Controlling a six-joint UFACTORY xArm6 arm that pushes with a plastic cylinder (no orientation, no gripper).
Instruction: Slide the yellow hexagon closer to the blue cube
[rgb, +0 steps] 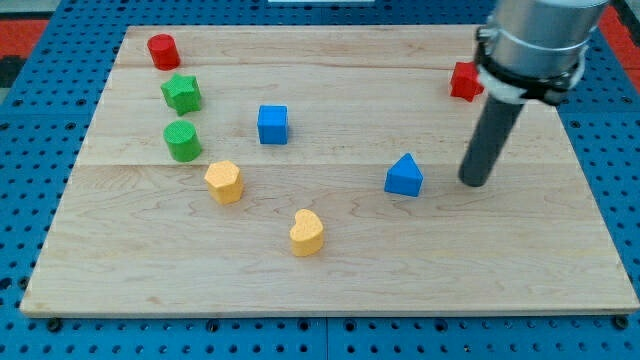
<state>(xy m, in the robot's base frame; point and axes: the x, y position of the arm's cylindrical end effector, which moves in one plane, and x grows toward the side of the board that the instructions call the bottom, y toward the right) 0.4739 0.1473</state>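
Approach is the step we judge in hand: my tip (476, 183), a bare rod grasping nothing, stands near the table's right edge, the yellow hexagon (224, 181) lies left of centre below the blue cube (272, 125), so we need contact from below-left.

A pale wooden board (330, 250) lies on a blue pegboard surface (615, 150), evenly lit, with red at the view's top-left corner.

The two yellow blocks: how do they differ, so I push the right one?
The yellow hexagon has flat angled sides; the yellow heart has a notched, lobed top. The hexagon lies nearer the blue cube, the heart nearer the view's bottom. Both are the same yellow, similar in size, and far from my tip.
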